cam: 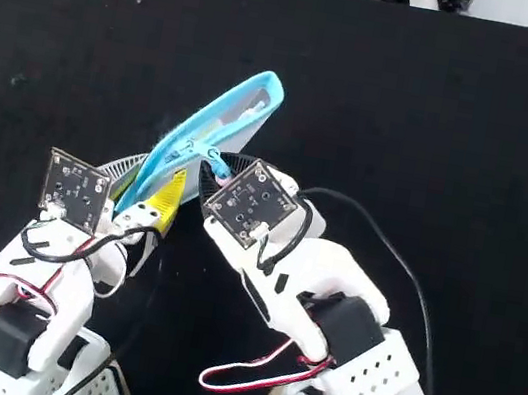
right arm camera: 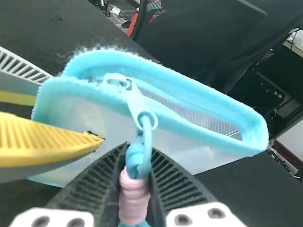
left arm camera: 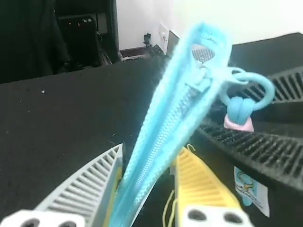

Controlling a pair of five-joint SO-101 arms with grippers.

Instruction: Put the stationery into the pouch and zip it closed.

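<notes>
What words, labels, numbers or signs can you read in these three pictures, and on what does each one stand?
No text here can be read.
White tag below the black fingers: a blue and yellow printed mark, too blurred to read.
Left circuit board and right circuit board on the wrists: marks too small to read.
Pouch and zip pull: no print visible.

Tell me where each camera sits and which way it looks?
High view: above the table, looking down at left arm and right arm holding the blue pouch.
Left wrist view: on that arm, facing along its grey and yellow fingers to the zipper.
Right wrist view: on that arm, facing past its black fingers to the zipper pull.
All share the pouch.
</notes>
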